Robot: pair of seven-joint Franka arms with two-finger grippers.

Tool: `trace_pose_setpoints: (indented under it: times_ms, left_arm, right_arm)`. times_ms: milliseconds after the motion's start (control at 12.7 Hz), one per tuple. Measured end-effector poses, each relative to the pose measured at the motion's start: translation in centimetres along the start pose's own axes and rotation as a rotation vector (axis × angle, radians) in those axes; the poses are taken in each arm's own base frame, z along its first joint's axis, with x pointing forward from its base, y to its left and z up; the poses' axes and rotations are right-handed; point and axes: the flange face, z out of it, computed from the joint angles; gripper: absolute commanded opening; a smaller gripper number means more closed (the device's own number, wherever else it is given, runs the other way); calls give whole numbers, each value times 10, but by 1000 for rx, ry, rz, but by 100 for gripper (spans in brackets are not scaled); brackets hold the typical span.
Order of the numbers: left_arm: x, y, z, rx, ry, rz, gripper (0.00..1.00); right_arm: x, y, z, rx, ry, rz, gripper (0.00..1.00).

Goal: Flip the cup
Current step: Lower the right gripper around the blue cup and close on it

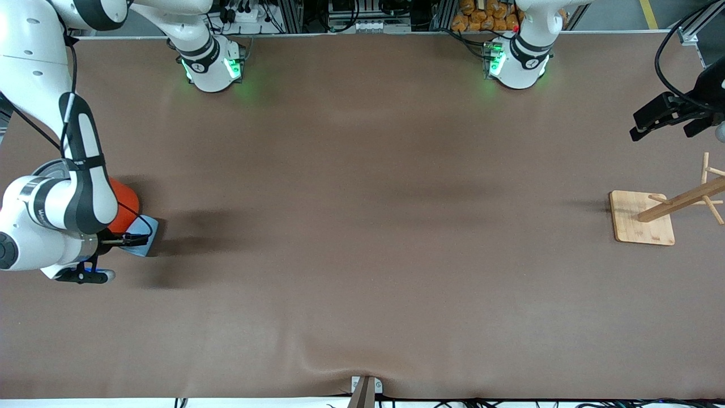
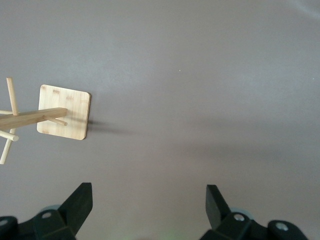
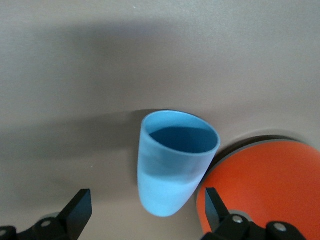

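While the left gripper (image 2: 149, 210) is being held open, waiting, the small light-blue tapered plastic cup (image 3: 172, 162) is being approached, ungripped, by the spread right gripper (image 3: 149, 212), readying a flip.

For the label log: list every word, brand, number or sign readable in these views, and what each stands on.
No text can be read in full.
Right arm's grey band: a printed word, too blurred to read.
Arm bases: small round dark marks, too small to read.
Cup: plain, no lettering.
Orange-red can: none on the visible part.
Wooden rack: no print.
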Motion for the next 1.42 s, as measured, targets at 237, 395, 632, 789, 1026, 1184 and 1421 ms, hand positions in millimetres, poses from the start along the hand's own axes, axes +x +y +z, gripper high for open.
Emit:
trace_pose_setpoints:
  times_ms: [237, 395, 632, 789, 1026, 1184, 1421]
  left_arm:
    - [2, 1, -1, -2, 15, 2, 100]
    - [2, 1, -2, -3, 19, 4, 100]
    - [6, 10, -7, -14, 70, 17, 100]
    - [8, 12, -5, -19, 75, 20, 100]
    - [19, 8, 11, -23, 50, 15, 100]
    - [19, 7, 10, -23, 51, 14, 100]
    - [9, 8, -4, -18, 55, 17, 100]
  right_arm:
    - [7, 9, 24, -3, -13, 4, 100]
    - [12, 14, 37, -2, -6, -10, 100]
    - [13, 14, 45, -1, -11, -26, 100]
    - [14, 13, 49, 0, -17, -55, 100]
    - [15, 13, 55, -4, -25, -93, 100]
    - [17, 13, 58, -13, -21, -131, 100]
    - [17, 14, 69, -14, -39, -164, 82]
